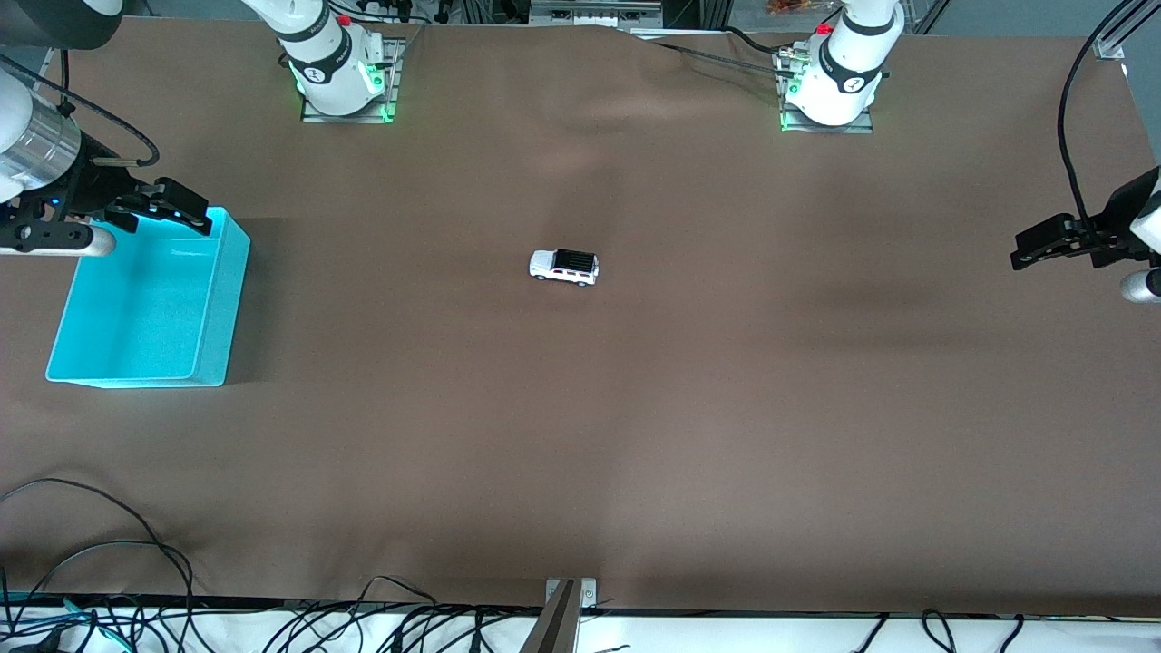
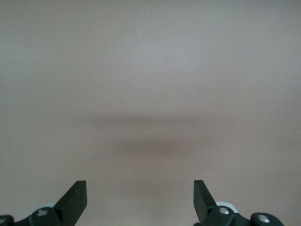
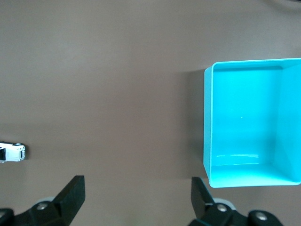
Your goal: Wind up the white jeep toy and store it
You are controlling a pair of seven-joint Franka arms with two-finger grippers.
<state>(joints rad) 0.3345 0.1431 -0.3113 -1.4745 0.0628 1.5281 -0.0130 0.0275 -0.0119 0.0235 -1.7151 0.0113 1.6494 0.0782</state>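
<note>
Left end effector (image 1: 1029,251): we log it hanging over bare brown surface (image 1: 689,435) at the left arm's end, fingers (image 2: 75,197) spread wide, nothing between them. Its wrist view shows only plain covering below.

Right end effector (image 1: 186,210): we log it hanging over bare surface beside the cyan bin (image 1: 214,308) at the right arm's end, fingers (image 3: 73,195) likewise parted, carrying nothing.

Items, nearest the front camera first:

1. Black cables (image 1: 109,562), looped along the surface edge closest to the camera.
2. Cyan bin, open-topped and rectangular; we see nothing lying in it.
3. White jeep toy (image 1: 564,266), on its wheels at mid-surface, black roof up, roughly midway between the two arms and well apart from the bin. We also catch it at the border of the right wrist view (image 3: 11,152).
4. Arm bases, white with green lights, one for the right arm (image 1: 340,77) and one for the left (image 1: 827,91), farthest from the camera.
</note>
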